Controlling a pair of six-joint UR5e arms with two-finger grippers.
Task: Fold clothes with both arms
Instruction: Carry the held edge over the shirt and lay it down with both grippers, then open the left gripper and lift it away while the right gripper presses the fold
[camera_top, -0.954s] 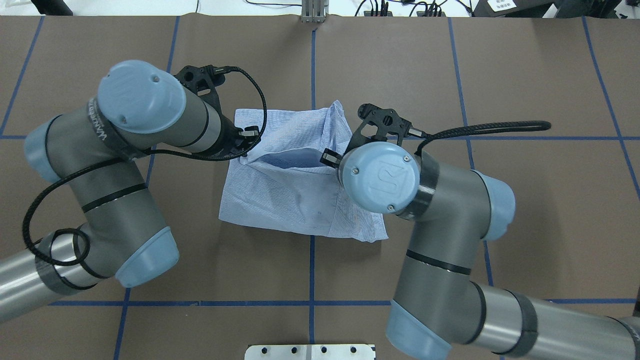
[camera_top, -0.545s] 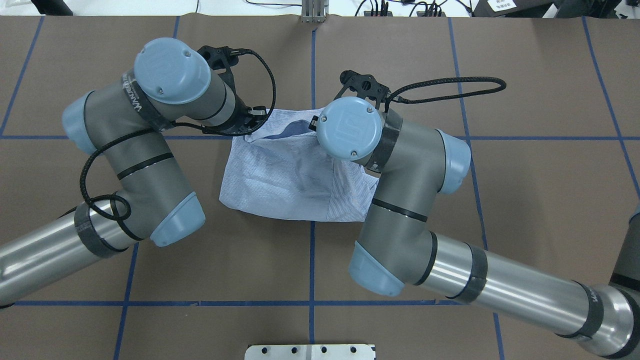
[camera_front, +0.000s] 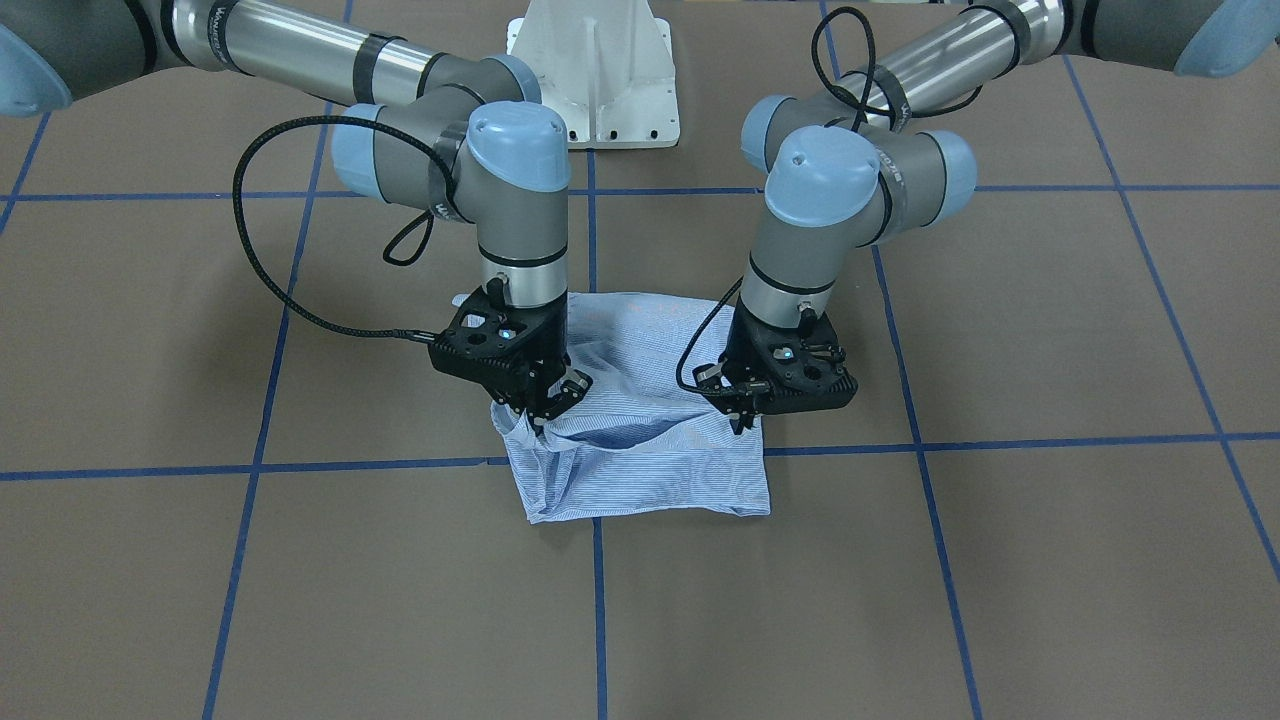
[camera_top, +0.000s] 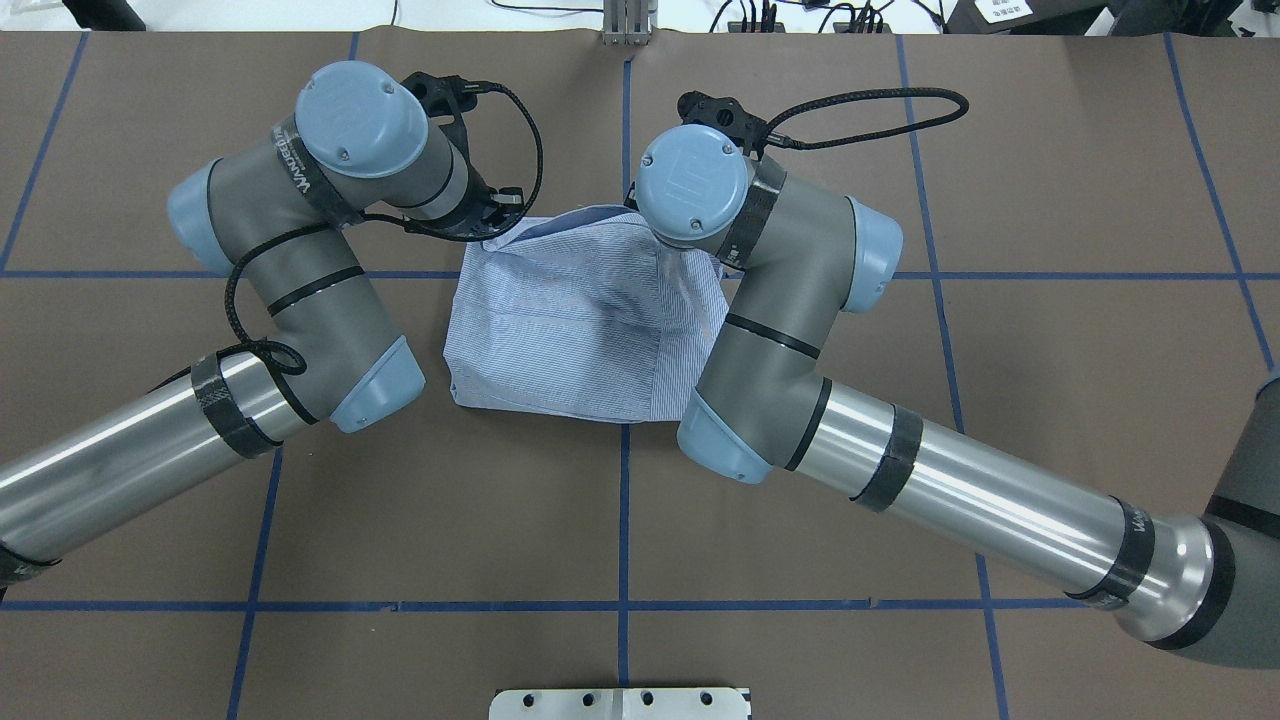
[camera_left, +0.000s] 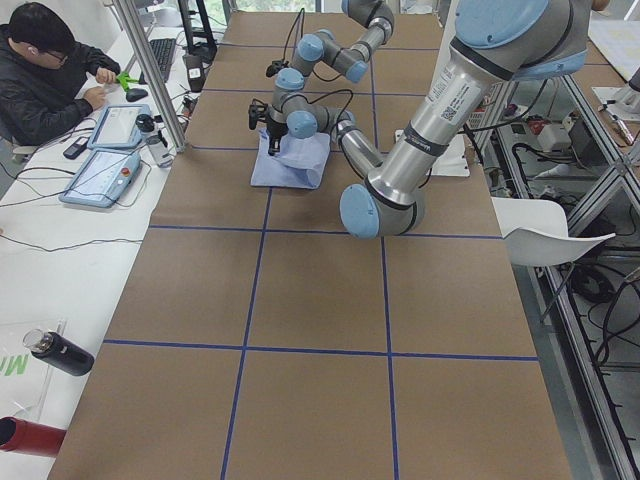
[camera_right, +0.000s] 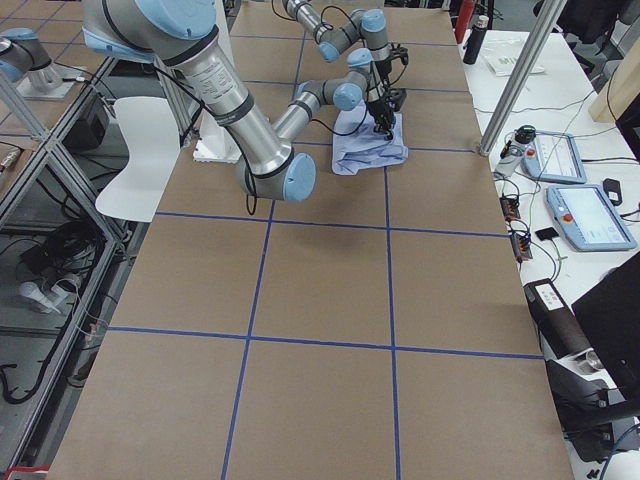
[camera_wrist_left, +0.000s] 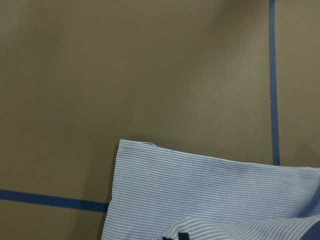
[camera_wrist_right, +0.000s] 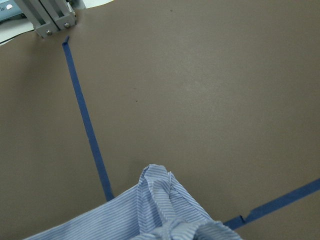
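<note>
While the left pincer (camera_front: 742, 415), centre right, and the right pincer (camera_front: 545, 405), centre left, each clamp tight on a raised corner, one striped shirt (camera_front: 640, 470) lies mid-frame on the tabletop (camera_front: 300, 600), already a compact rectangle (final fold apparently not yet laid flat); two pincers, one garment.

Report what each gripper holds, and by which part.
Both hold the shirt: the left gripper and the right gripper each pinch one corner of its top layer, at the edge farthest from the robot.

Grey tube arms (camera_top: 770, 380) carry pale-blue joint caps (camera_top: 362, 105) and black braided cables (camera_top: 890, 94).
</note>
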